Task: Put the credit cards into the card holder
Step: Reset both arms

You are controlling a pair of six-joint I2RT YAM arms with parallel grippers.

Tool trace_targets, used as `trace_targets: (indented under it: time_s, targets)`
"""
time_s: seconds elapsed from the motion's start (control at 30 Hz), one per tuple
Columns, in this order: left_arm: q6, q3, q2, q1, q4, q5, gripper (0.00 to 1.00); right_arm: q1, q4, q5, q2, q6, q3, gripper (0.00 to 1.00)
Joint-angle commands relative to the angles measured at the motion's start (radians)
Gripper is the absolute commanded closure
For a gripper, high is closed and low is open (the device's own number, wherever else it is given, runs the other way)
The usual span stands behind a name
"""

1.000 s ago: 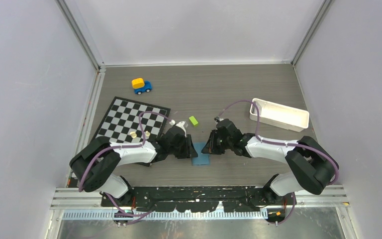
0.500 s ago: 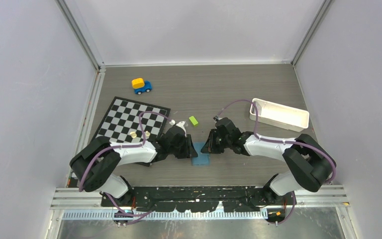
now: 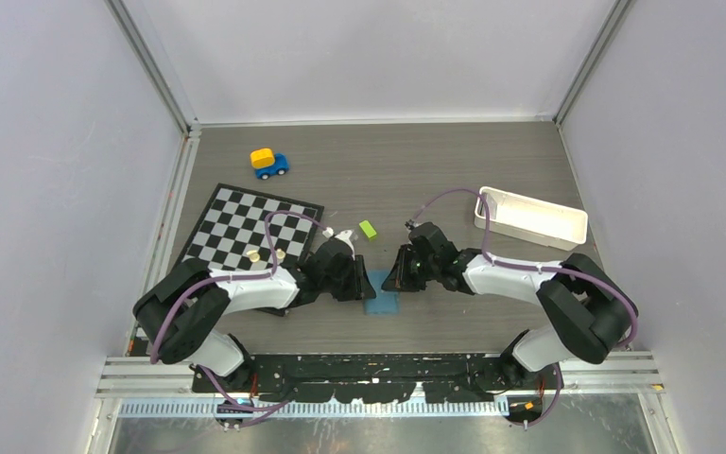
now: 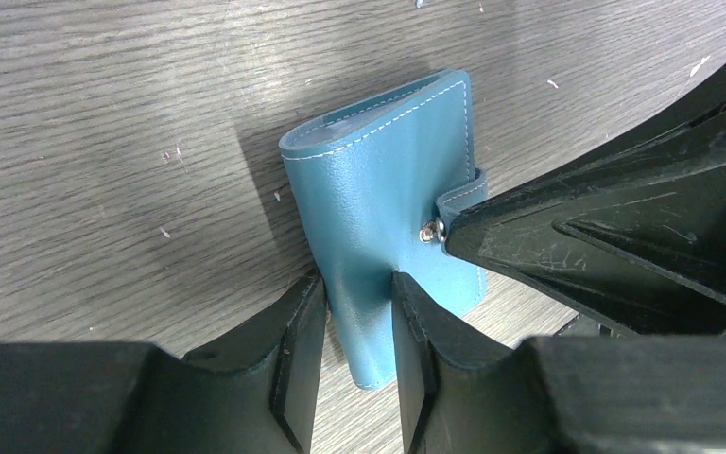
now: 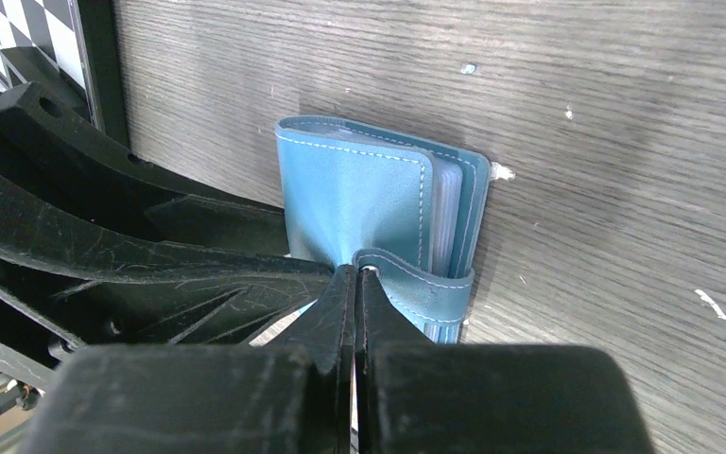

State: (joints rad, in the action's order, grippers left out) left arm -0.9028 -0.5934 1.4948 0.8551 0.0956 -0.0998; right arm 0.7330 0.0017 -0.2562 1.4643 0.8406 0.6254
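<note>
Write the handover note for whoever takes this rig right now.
Left tool: shut on one edge of the wallet.
Right tool: shut on the wallet's snap tab.
Wallet: folded, at the near middle of the table.
Cards: none loose in any view; cannot tell whether any are inside.
Done: both tools grip the wallet.
Left: open it, find the cards, slot them in.
</note>
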Motion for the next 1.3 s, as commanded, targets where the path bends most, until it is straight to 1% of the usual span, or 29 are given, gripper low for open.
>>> trace_targets:
  time_s: [0.0,0.27,1.27]
  targets:
    - [0.059,0.007,0.052,-0.002,-0.121,0.070,0.66,0.016,-0.029,-0.038,-0.030,-0.003,0.020,0.99]
    - [0.070,0.002,0.048,-0.002,-0.149,0.089,0.67,0.015,-0.027,-0.031,-0.079,0.005,0.018,1.00]
    - [0.073,0.004,0.049,-0.002,-0.151,0.081,0.68,0.015,-0.021,-0.004,0.031,-0.013,0.030,0.99]
